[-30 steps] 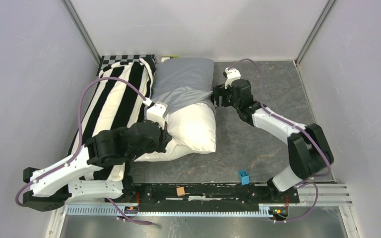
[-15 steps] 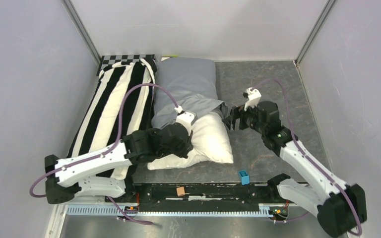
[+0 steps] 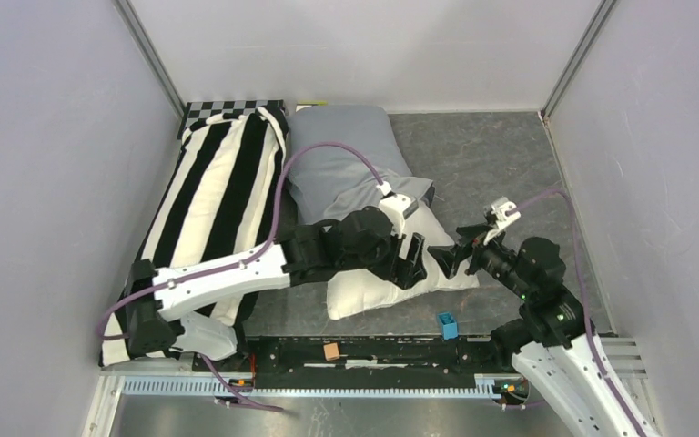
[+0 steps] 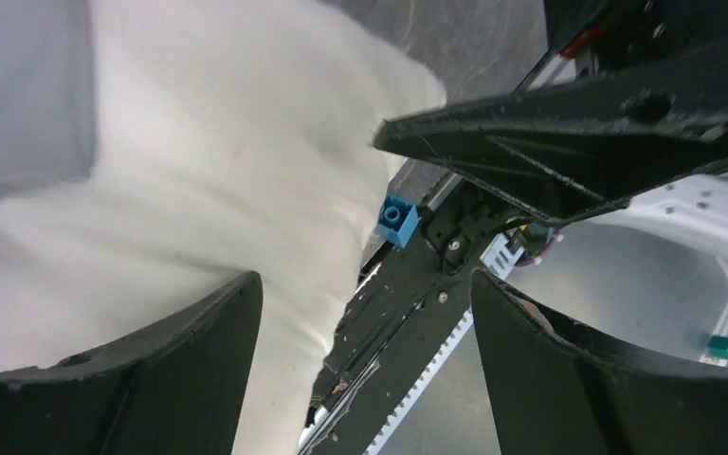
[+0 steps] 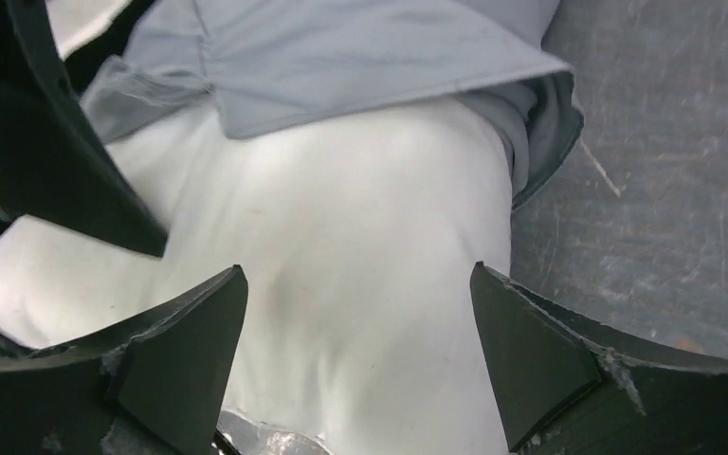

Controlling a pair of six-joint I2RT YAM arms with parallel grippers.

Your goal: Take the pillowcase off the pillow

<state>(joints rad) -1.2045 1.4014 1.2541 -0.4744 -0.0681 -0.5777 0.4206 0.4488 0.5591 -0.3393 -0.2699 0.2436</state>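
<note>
The light blue-grey pillowcase [image 3: 339,157] covers the far half of the pillow. The white pillow [image 3: 373,293] sticks out of its mouth toward the near edge, lying at a slant. My left gripper [image 3: 416,261] hovers over the pillow's bare right side, open with nothing between its fingers. In the left wrist view the left gripper [image 4: 362,281] frames the pillow [image 4: 199,190], with the pillowcase [image 4: 19,85] at top left. My right gripper [image 3: 444,258] faces it from the right, open. In the right wrist view the right gripper [image 5: 358,271] straddles the pillow [image 5: 341,275] below the pillowcase [image 5: 370,57] hem.
A long black-and-white striped pillow [image 3: 211,196] lies along the left wall. A brown block [image 3: 331,350] sits on the black rail [image 3: 382,357] at the near edge, and a blue brick on the floor just behind the rail. Grey walls close in on three sides.
The left arm swung right, dragging the pillow right and nearer so more white shows, then opened and let go. The right arm drew back toward the near right and opened wider.
</note>
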